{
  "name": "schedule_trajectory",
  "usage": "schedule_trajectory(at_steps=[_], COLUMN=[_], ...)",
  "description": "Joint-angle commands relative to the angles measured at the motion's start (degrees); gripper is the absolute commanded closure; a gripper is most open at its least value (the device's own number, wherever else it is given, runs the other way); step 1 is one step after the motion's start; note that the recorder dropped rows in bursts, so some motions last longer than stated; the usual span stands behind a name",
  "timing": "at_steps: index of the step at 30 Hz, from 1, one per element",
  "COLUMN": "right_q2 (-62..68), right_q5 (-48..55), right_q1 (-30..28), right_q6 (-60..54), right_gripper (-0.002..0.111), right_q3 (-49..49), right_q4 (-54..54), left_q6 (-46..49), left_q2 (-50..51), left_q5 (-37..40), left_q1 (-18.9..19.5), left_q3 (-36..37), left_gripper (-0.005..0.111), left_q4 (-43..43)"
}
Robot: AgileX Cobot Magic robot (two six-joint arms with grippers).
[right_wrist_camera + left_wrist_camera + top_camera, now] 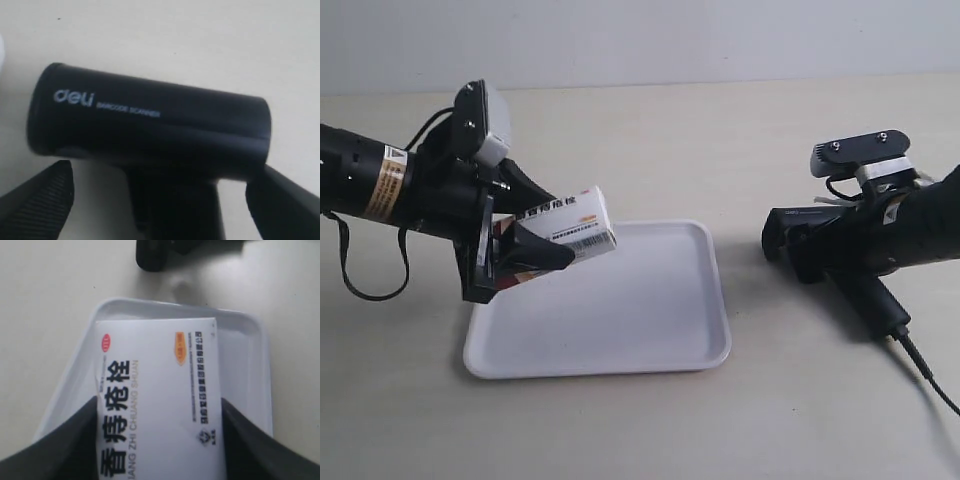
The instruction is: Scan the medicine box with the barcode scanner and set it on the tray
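The medicine box (570,228), white with black print and a barcode, hangs tilted above the left part of the white tray (650,340). My left gripper (552,230) is shut on it, and in the left wrist view the black fingers (65,445) press both long sides of the box (160,390) over the tray (245,365). The black barcode scanner (800,240) is to the right of the tray, head pointing at it. My right gripper (160,175) stands open around the scanner's handle, below the head (150,120), with gaps on both sides.
The scanner's black cable (930,375) trails toward the lower right corner of the beige table. The scanner's head also shows beyond the tray's far rim (150,255). A pale wall runs along the back.
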Motion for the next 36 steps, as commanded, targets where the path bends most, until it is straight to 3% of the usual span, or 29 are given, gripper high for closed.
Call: schedule_trajectory(at_steps=[1, 3, 9, 12, 21, 36], right_q2=[4.3, 5.0, 2.1, -2.9, -15.3, -9.4], right_q5=[-3.0, -3.3, -1.1, 2.8, 14.1, 6.7], right_q1=[-1.2, -1.2, -1.2, -1.2, 2.6, 3.0], right_q6=[-3.3, -5.3, -8.6, -11.3, -19.7, -20.7], right_gripper=[0.027, 0.038, 0.090, 0.108, 0.108, 0.108], right_q3=[-2.5, -2.8, -2.8, -2.8, -2.6, -2.6], right_q4=[-0.7, -0.7, -0.7, -0.7, -0.7, -2.1], left_q6=[3.3, 5.2, 8.2, 8.5, 8.5, 8.1], left_q2=[3.0, 3.8, 4.5, 4.6, 4.7, 4.7], left_q5=[-0.6, -0.6, -0.4, -0.2, -0.2, -2.8], left_q1=[0.1, 0.1, 0.1, 0.1, 0.1, 0.1], left_q3=[-0.8, -0.8, -0.8, -0.8, -1.2, -1.2], left_gripper=[0.107, 0.107, 0.107, 0.107, 0.107, 0.107], left_q4=[0.3, 0.3, 0.3, 0.1, 0.0, 0.4])
